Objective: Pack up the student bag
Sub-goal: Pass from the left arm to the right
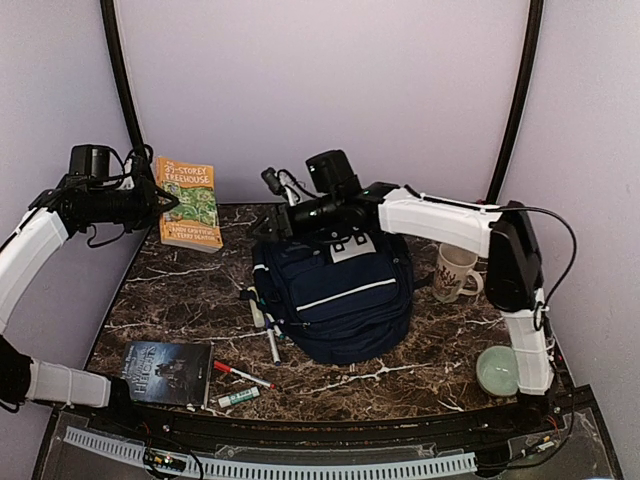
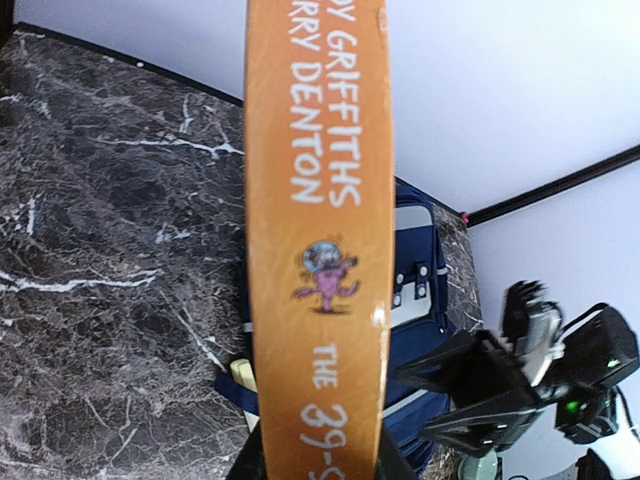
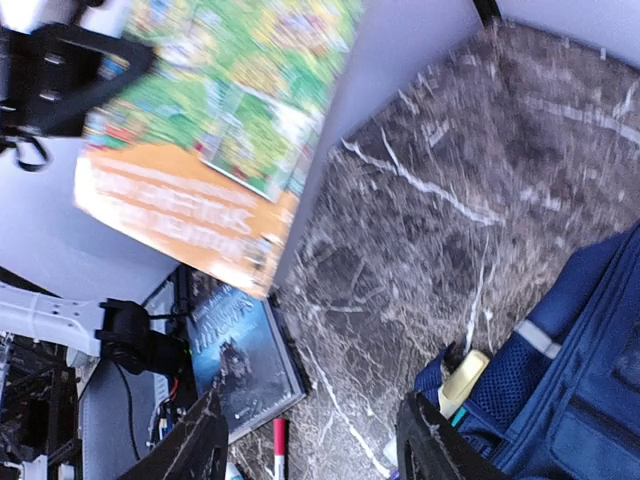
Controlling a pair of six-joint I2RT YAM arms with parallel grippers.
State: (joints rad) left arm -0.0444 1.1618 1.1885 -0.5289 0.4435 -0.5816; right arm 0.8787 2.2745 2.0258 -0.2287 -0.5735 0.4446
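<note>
Gripping the orange book [image 1: 190, 205] aloft over the counter [image 1: 170, 290], the left gripper [image 1: 152, 203] could drop it; the right gripper [image 3: 312, 445], jaws apart, holds nothing, so the student bag [image 1: 335, 295] at mid-counter may sag shut.

Close on the orange paperback [image 2: 318, 250], white spine lettering is running off the frame edges, reading "…Y GRIFFITHS" and "…RRY DENTON", then "THE 39-S…"; seen from above, its cover is showing "39-STOREY TREEHOUSE"; print on the cream mug [image 1: 455, 272] and the dark book [image 1: 167, 372] is appearing too small to read.
</note>
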